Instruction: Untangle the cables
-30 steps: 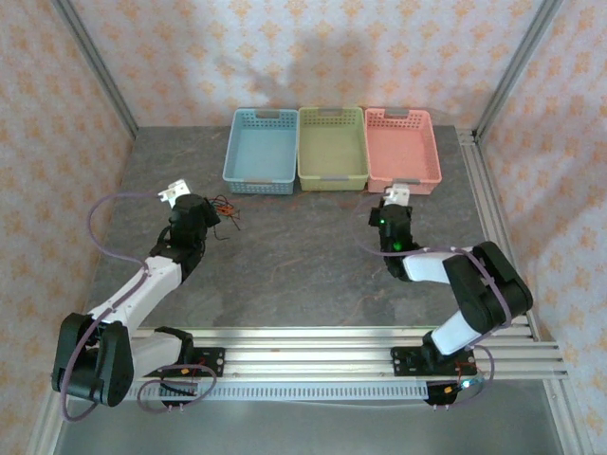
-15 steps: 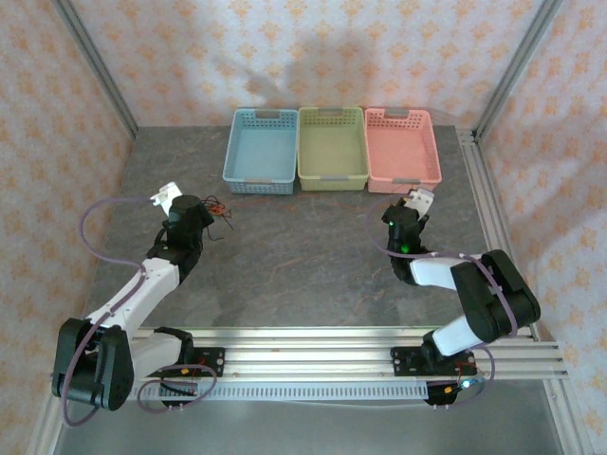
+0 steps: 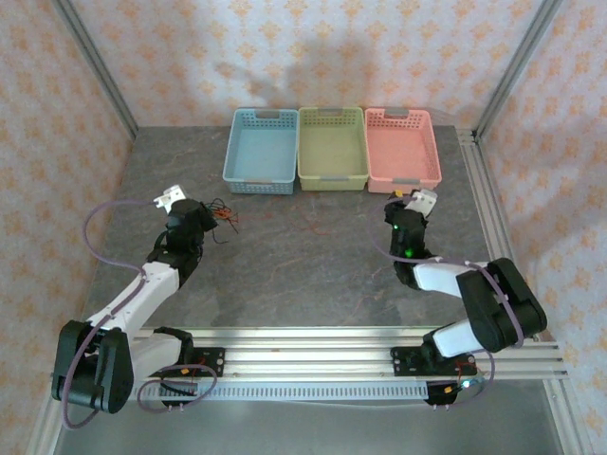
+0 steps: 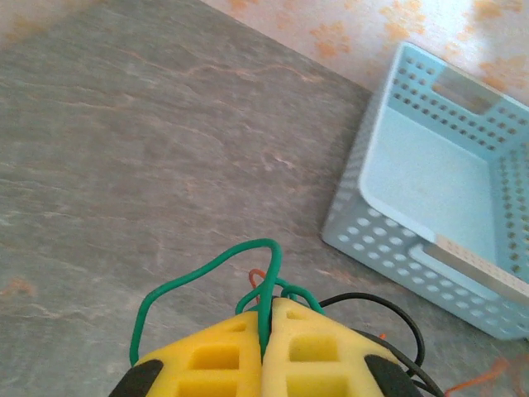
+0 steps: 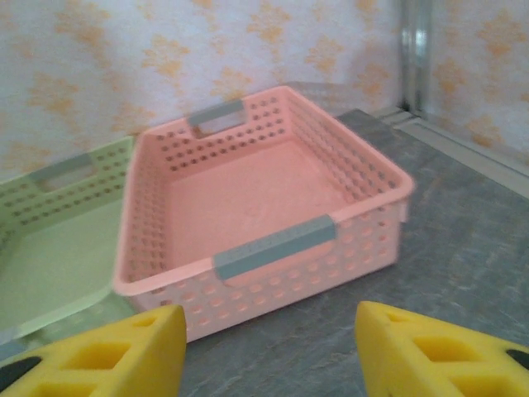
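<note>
— How are the claws set?

— The left claw (image 4: 264,364) is pressed together on a green cable (image 4: 248,245) that loops just beyond its tips. A black cable (image 4: 380,298) and an orange strand (image 4: 475,379) are seen beside it, at the left of the bench (image 3: 313,256). The right claw (image 5: 269,347) is held wide apart, near the pink basket (image 3: 402,149).

— And the room?

— Open bench is left in the middle. Three baskets are counted along the far edge, with the blue basket (image 3: 260,152) and green basket (image 3: 332,149) set left of the pink one.
</note>
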`<state>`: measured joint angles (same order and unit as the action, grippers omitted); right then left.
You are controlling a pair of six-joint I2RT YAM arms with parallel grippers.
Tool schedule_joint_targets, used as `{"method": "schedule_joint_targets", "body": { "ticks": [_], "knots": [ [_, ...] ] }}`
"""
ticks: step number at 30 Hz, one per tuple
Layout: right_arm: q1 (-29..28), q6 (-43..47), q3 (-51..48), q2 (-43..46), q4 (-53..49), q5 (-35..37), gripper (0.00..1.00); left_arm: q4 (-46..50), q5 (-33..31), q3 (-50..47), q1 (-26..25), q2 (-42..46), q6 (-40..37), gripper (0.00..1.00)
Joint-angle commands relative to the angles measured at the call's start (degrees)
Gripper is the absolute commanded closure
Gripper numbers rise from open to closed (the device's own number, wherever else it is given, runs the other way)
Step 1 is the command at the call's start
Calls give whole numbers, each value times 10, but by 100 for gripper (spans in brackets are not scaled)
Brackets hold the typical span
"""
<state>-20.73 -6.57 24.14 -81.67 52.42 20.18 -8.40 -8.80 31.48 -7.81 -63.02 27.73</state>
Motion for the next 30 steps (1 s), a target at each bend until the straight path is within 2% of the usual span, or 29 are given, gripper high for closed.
{"method": "schedule_joint_targets", "body": {
  "ticks": [1,5,8,10,14,17,21,30],
  "knots": [
    [-26,53,7,-19,84,-187,45,-76,108,-5,2,2,-26,100],
    [-73,93,50,-107,142,-394,42,-125,202,-6,-4,-12,-36,100],
    [-94,109,76,-145,144,-505,40,-157,263,-8,-9,-22,-40,100],
    [-107,129,87,-161,137,-550,39,-166,311,3,-14,-37,-40,100],
    [-135,186,92,-171,123,-583,35,-149,378,40,-48,-38,-58,100],
    [-146,211,93,-180,125,-605,34,-102,380,65,-80,-10,-89,100],
    [-151,228,95,-186,118,-615,32,-102,407,70,-85,5,-76,100],
    [-156,244,76,-204,191,-622,32,-99,468,94,-109,4,-61,100]
  ]
}}
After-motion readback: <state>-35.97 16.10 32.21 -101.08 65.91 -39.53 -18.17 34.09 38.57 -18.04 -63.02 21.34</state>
